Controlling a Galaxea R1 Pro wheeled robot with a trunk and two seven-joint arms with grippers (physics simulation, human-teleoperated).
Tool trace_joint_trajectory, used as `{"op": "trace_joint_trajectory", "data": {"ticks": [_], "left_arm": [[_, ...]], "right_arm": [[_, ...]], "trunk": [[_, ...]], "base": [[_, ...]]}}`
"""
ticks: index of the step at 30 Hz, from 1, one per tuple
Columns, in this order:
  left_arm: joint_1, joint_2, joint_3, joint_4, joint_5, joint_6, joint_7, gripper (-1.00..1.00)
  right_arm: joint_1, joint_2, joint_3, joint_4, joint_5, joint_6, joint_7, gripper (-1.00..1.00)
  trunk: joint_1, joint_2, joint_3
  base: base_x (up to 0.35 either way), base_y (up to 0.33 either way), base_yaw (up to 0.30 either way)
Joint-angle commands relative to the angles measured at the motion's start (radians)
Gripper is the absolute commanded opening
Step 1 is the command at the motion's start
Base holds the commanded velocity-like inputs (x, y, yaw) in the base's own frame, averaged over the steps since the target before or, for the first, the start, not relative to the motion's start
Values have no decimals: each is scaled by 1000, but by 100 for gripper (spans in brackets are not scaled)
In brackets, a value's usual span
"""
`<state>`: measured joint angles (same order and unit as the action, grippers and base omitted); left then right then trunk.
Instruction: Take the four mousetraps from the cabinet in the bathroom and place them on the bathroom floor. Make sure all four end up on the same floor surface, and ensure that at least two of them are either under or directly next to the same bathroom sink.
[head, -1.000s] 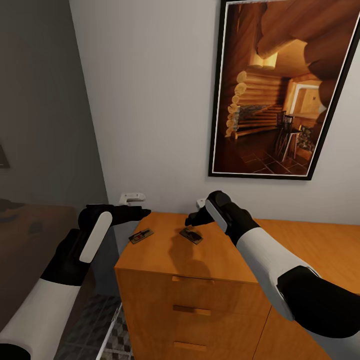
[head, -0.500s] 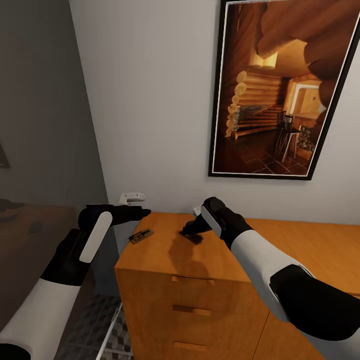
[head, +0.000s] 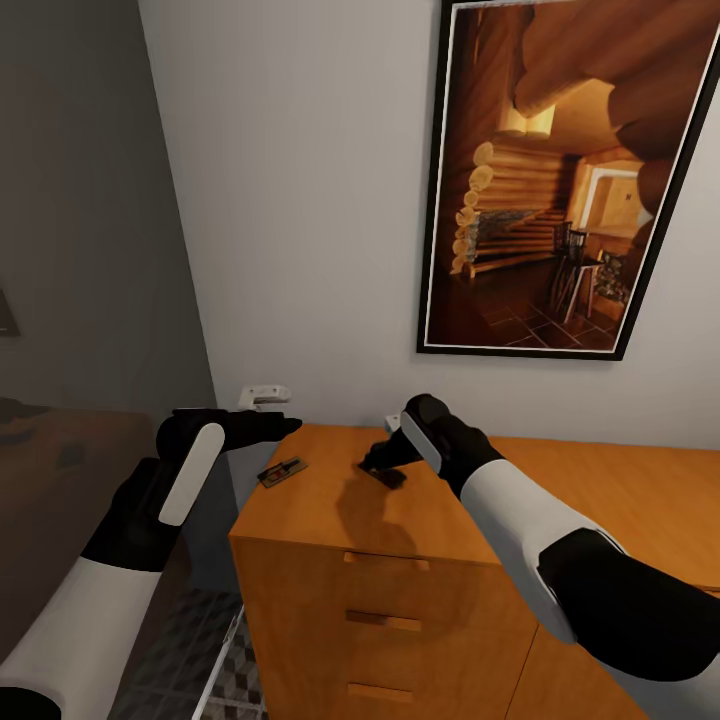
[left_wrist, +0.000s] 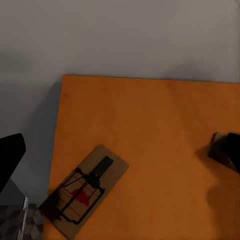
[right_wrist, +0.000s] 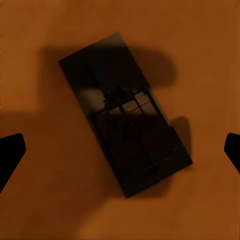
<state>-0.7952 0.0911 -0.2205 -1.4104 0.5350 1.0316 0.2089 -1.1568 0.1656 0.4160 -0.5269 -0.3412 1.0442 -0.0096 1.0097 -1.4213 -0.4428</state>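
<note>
Right gripper (right_wrist: 120, 150) spread wide, directly above the dark flat rectangular mousetrap (right_wrist: 125, 120); trap's long axis diagonal between fingertips.

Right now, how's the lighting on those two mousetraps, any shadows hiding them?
In the right wrist view, the mousetrap lies almost wholly in the right tool's dark shadow, wires barely readable. In the left wrist view, the other mousetrap is evenly lit, red mark clear. In the head view, a soft shadow falls on the cabinet top under the right arm.
</note>
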Motion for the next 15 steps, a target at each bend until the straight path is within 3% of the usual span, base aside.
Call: {"op": "trace_joint_trajectory", "data": {"ticks": [1,15], "left_arm": [[-1,1,-2,-1,11,2,10,100],[-1,1,-2,-1,10,2,10,100]], "right_arm": [[-2,0,4,-1,-3,3,-1,100],[-12,0,4,-1,-4,3,-1,100]], "trunk": [[0,-1,-1],[0,-1,-1]], "base": [[0,0,0],[57,0,0]]}}
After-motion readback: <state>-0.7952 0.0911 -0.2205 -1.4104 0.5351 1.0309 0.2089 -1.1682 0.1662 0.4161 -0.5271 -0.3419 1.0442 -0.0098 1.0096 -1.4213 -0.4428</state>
